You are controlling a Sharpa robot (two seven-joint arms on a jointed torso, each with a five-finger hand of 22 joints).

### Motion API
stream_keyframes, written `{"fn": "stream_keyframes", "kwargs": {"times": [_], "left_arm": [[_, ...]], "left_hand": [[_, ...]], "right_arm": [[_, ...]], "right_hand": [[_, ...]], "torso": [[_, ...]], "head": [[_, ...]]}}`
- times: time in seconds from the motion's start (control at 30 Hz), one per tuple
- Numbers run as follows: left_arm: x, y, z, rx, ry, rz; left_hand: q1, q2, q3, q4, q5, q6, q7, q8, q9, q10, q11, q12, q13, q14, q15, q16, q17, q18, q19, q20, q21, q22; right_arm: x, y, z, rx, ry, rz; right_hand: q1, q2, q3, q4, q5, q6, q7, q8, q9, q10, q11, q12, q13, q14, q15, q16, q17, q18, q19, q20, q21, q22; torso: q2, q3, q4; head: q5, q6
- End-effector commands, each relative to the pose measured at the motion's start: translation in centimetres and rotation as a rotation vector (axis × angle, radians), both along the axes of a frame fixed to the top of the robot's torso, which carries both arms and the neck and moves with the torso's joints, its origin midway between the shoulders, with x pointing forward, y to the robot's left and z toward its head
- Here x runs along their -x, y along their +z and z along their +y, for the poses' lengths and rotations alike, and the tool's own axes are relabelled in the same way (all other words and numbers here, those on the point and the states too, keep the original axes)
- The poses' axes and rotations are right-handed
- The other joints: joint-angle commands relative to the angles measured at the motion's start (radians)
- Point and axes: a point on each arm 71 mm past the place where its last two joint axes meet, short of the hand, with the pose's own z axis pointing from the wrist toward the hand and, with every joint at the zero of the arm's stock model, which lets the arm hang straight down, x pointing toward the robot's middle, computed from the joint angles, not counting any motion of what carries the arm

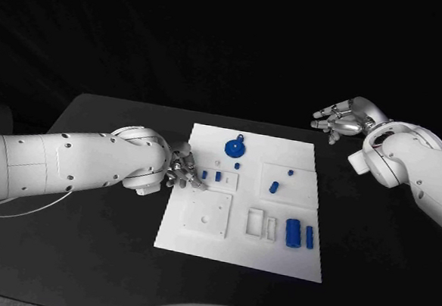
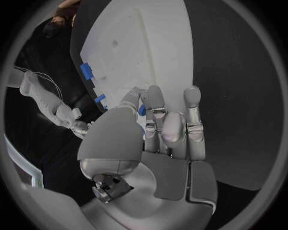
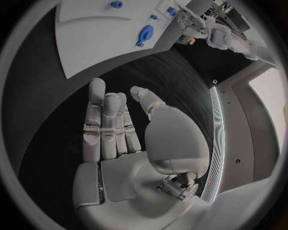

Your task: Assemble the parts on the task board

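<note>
- Nearest you, the left arm reaches in across the black table [image 1: 86, 257], and its left hand [image 1: 184, 168] sits at the left edge of the task board [image 1: 233, 246], fingertips down among the small blue parts there. In the left wrist view the fingers [image 2: 155, 103] curl forward over a small blue piece [image 2: 141, 110]; whether it is actually pinched, you cannot tell.
- Your task board lies in the middle of the table, white, with the parts spread over it.
- Off the board's far right corner, the right hand [image 1: 342, 118] hovers above the table, fingers apart and holding nothing; the right wrist view shows its palm bare.
- There is the round blue disc [image 1: 234, 148] near the far edge; then two blue cylinders [image 1: 293, 232] lying flat at the right near side; then the small pegs [image 1: 218, 175] by the left hand.
- You look to be early in the job: picking a first small peg. Next move calls for a firm pinch, a clean lift, then lining it up with its socket.
- No brand, label or writing can be read anywhere.
</note>
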Motion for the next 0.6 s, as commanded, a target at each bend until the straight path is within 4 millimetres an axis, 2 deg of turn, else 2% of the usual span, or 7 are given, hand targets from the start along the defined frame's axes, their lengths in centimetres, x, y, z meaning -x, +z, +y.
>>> {"fn": "stream_keyframes", "kwargs": {"times": [0.03,0.13,0.2,0.23,0.4,0.47,0.6], "left_arm": [[0.7,-0.6,0.1,0.013,-0.036,0.062],[0.6,-0.1,0.4,0.038,-0.031,0.063],[0.5,0.4,0.7,0.063,-0.026,0.063],[0.3,1.0,0.9,0.086,-0.021,0.065],[-0.3,3.1,1.5,0.176,-0.014,0.081],[-0.7,4.1,1.4,0.206,-0.024,0.088],[-1.5,6.2,1.3,0.23,-0.043,0.058]], "left_hand": [[-0.015,0.002,-0.003,0.013,0.023,-0.028,0.005,-0.006,-0.013,0.049,0.009,-0.016,-0.006,-0.013,-0.003,-0.016,-0.022,-0.027,-0.003,-0.016,-0.011,0.013],[-0.035,0.005,0.0,0.038,0.027,-0.077,0.018,-0.008,-0.057,0.048,0.011,-0.037,-0.01,-0.022,-0.006,-0.03,-0.045,-0.048,-0.005,-0.036,-0.021,0.011],[-0.046,-0.002,0.003,0.065,-0.002,-0.127,0.037,-0.007,-0.168,0.047,0.019,-0.053,-0.013,-0.029,-0.005,-0.048,-0.075,-0.06,-0.005,-0.046,-0.03,0.009],[-0.048,-0.006,0.004,0.081,-0.01,-0.167,0.055,-0.009,-0.285,0.047,0.028,-0.062,-0.012,-0.031,-0.002,-0.055,-0.087,-0.065,-0.004,-0.047,-0.038,0.007],[-0.055,0.001,-0.007,0.088,-0.027,-0.215,0.084,-0.005,-0.541,0.041,0.039,-0.116,-0.019,-0.067,0.009,-0.102,-0.168,-0.069,-0.018,-0.041,-0.075,0.004],[-0.046,0.025,-0.013,0.064,-0.008,-0.247,0.096,-0.005,-0.587,0.009,0.047,-0.151,-0.025,-0.117,0.018,-0.155,-0.248,-0.074,-0.043,-0.036,-0.106,-0.003],[-0.042,0.054,-0.043,0.023,-0.004,-0.278,0.11,-0.005,-0.621,-0.049,0.059,-0.212,-0.045,-0.158,0.028,-0.21,-0.302,-0.083,-0.062,-0.027,-0.181,-0.052]], "right_arm": [[0.1,-0.1,0.1,0.0,0.015,0.004],[0.1,-0.2,0.0,0.0,0.013,0.004],[0.1,-0.2,0.0,0.001,0.012,0.005],[0.1,-0.2,0.0,0.001,0.012,0.005],[0.1,-0.3,0.0,0.0,0.012,0.006],[0.1,-0.3,0.0,0.0,0.012,0.007],[0.1,-0.4,0.0,-0.002,0.012,0.011]], "right_hand": [[-0.007,0.001,-0.002,0.002,0.005,-0.005,0.004,-0.003,-0.001,-0.002,0.0,0.0,-0.001,-0.006,-0.002,-0.006,-0.002,-0.005,0.029,-0.005,-0.005,-0.002],[-0.007,0.001,-0.002,0.002,0.005,-0.005,0.004,-0.003,-0.001,-0.002,0.0,0.0,-0.001,-0.006,-0.002,-0.006,-0.002,-0.005,0.029,-0.005,-0.005,-0.002],[-0.007,0.001,-0.002,0.002,0.005,-0.005,0.004,-0.003,-0.001,-0.002,0.0,0.0,-0.001,-0.006,-0.002,-0.006,-0.002,-0.005,0.029,-0.005,-0.005,-0.002],[-0.007,0.001,-0.002,0.002,0.005,-0.005,0.004,-0.003,-0.001,-0.002,0.0,0.0,-0.001,-0.006,-0.002,-0.006,-0.002,-0.005,0.029,-0.005,-0.005,-0.002],[-0.007,0.001,-0.002,0.002,0.005,-0.005,0.004,-0.003,-0.001,-0.002,0.0,0.0,-0.001,-0.006,-0.002,-0.006,-0.002,-0.005,0.029,-0.005,-0.005,-0.002],[-0.009,0.001,-0.002,0.003,0.005,-0.006,0.004,-0.003,-0.001,-0.002,0.0,0.0,-0.001,-0.006,-0.002,-0.006,-0.002,-0.005,0.029,-0.005,-0.005,-0.002],[-0.011,0.001,-0.003,0.005,0.005,-0.006,0.004,-0.003,-0.001,-0.003,0.001,0.0,-0.001,-0.007,-0.002,-0.006,-0.002,-0.005,0.029,-0.005,-0.005,-0.003]], "torso": [[0.0,-0.0005,-0.0007],[0.0,-0.0008,-0.0011],[0.0,-0.0004,-0.0009],[0.0,0.0002,-0.0009],[0.0,0.0009,-0.0004],[0.0,0.0003,0.0],[-0.001,-0.002,0.0004]], "head": [[-0.002,0.004],[-0.004,0.006],[-0.004,0.008],[-0.004,0.008],[-0.004,0.015],[-0.005,0.021],[-0.007,0.025]]}}
